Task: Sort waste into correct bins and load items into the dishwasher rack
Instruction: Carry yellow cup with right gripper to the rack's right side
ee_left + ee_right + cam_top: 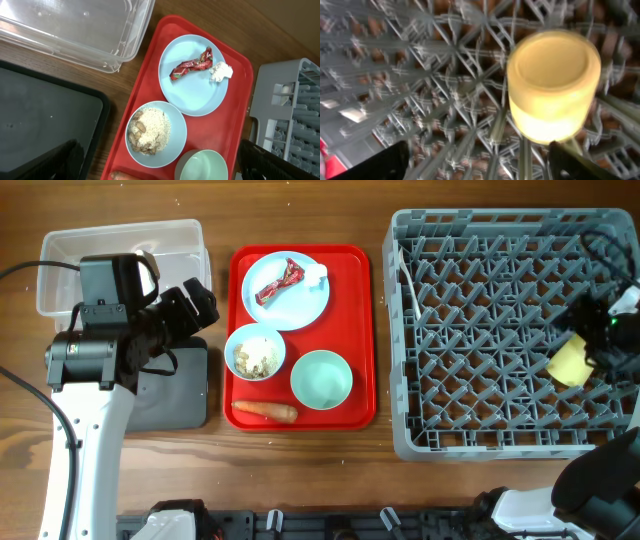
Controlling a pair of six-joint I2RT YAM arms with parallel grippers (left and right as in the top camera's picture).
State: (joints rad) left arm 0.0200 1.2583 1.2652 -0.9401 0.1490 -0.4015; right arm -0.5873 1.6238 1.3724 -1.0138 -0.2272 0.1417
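- The yellow cup (552, 85) sits on the grid of the dishwasher rack (500, 225), close to the table's right edge (it seems to be mouth-down, though the right wrist view is blurred).
- The right gripper (487, 164) hovers just beside the cup. Its fingers are spread wide and grip nothing; whether a pad touches the cup I cannot tell.
- Judgement: the step in hand is loading, with the cup placed.
- The next move calls for the right gripper to stay at the cup and close on it again, without nudging the cup over.
- Mid-table, the red tray (240, 330) carries:
  - a plate (290, 305) with a wrapper (279, 283) and a crumpled tissue (318, 273);
  - a bowl of food scraps (255, 352);
  - an empty green bowl (321, 378);
  - a carrot (264, 412).
- The left gripper (198, 305) hangs near the tray's left side, fingers apart and empty.
- At the left edge stand a clear bin (60, 250) (far corner) and a dark bin (180, 395).
- Most of the sorting is not yet done.
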